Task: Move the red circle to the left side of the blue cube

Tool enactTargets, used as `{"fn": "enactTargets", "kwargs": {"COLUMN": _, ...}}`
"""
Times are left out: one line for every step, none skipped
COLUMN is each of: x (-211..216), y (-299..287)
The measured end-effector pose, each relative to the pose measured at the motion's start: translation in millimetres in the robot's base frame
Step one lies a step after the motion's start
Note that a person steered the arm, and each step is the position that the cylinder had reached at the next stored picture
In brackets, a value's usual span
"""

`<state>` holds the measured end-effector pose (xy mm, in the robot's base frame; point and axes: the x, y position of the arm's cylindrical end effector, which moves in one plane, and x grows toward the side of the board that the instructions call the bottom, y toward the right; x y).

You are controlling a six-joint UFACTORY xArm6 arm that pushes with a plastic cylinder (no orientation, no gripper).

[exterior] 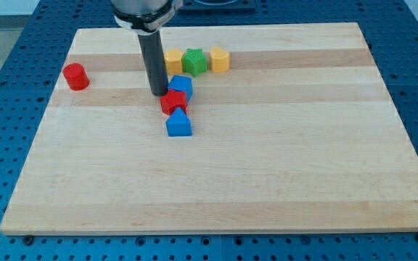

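Observation:
The red circle (75,76), a short red cylinder, stands near the board's left edge at the view's upper left, alone. The blue cube (181,86) sits at the upper middle. It touches a red star-shaped block (173,102) just below it. A blue block with a peaked top (179,124) lies below that. My tip (159,93) is down on the board just left of the blue cube and the red star block, close to or touching them. It is far to the right of the red circle.
A row of three blocks lies above the blue cube: a yellow block (173,61), a green star-shaped block (194,61) and a yellow block (219,59). The wooden board (267,181) rests on a blue perforated table.

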<state>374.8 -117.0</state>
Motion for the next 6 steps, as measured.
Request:
{"fn": "enactTargets", "kwargs": {"x": 6.7, "y": -60.7}}
{"fn": "enactTargets", "kwargs": {"x": 9.7, "y": -146.1}}
{"fn": "enactTargets", "kwargs": {"x": 4.3, "y": -185.9}}
{"fn": "enactTargets", "kwargs": {"x": -6.5, "y": -188.1}}
{"fn": "enactTargets", "kwargs": {"x": -68.2, "y": -188.1}}
{"fn": "enactTargets", "kwargs": {"x": -97.3, "y": -183.8}}
